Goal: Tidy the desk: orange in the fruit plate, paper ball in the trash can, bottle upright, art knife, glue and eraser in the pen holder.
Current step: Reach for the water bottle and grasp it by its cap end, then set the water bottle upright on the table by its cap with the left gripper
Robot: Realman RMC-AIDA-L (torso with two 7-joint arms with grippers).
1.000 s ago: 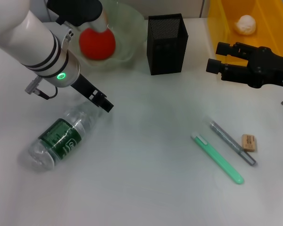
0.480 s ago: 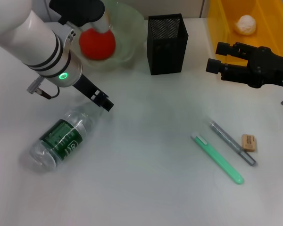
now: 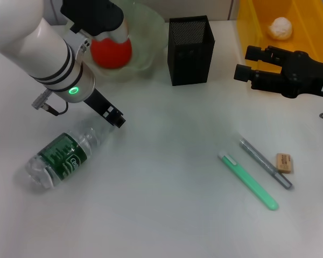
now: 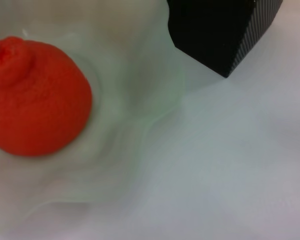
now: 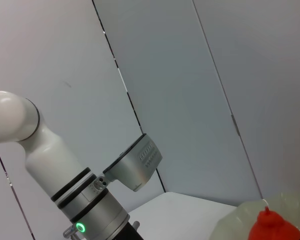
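The orange (image 3: 112, 51) (image 4: 35, 95) rests in the pale-green fruit plate (image 3: 151, 32) (image 4: 135, 105) at the back left. My left gripper (image 3: 116, 24) hangs just over the desk in front of it. On its side at the front left lies the bottle (image 3: 56, 159), neck pointing toward my left forearm. The paper ball (image 3: 280, 27) sits in the yellow trash can (image 3: 250, 21). My right gripper (image 3: 245, 65) hovers open and empty in front of the can. A green stick (image 3: 248, 180), a grey stick (image 3: 265, 163) and the eraser (image 3: 284, 162) lie at the front right; which stick is the art knife and which the glue I cannot tell.
The black mesh pen holder (image 3: 190, 49) (image 4: 225, 30) stands between the fruit plate and the trash can. A black finger of my left gripper (image 3: 110, 114) juts out low, close to the bottle's neck. The right wrist view shows the left arm (image 5: 85, 200) and the orange (image 5: 270, 227).
The bottle has slid and turned to the left on the desk. My left arm has shifted slightly down. The right arm has barely moved.
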